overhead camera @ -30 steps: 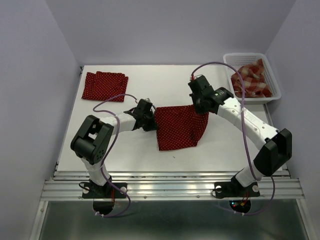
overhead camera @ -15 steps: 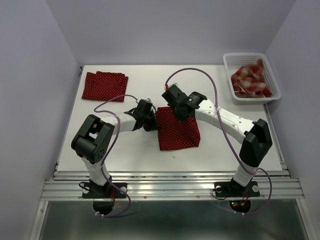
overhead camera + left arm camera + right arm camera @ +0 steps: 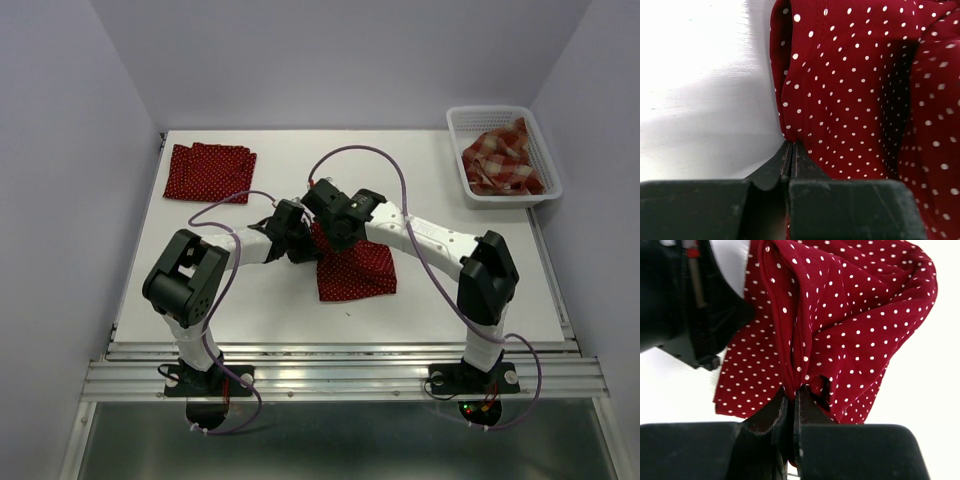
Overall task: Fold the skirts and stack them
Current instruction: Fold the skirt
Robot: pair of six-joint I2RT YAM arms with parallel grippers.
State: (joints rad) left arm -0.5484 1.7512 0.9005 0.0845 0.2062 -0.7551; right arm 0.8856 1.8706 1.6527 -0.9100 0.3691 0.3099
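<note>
A dark red polka-dot skirt (image 3: 356, 272) lies in the middle of the table, partly folded over itself. My left gripper (image 3: 303, 244) is shut on its left edge; the left wrist view shows the polka-dot skirt (image 3: 855, 90) pinched at the tips of the left gripper (image 3: 791, 145). My right gripper (image 3: 322, 226) is shut on the skirt's other edge and holds it close beside the left one; its wrist view shows the cloth (image 3: 850, 315) bunched in the right gripper (image 3: 792, 392). A second dotted skirt (image 3: 210, 171) lies folded at the far left. A plaid skirt (image 3: 502, 158) sits crumpled in the basket.
The white mesh basket (image 3: 470, 118) stands at the far right corner of the table. The right arm (image 3: 440, 240) stretches across the table's middle, over the skirt. Purple cables loop above both arms.
My right gripper has carried the skirt's right edge leftward across the cloth, up beside the left gripper, folding the skirt over. The left gripper has stayed put.
</note>
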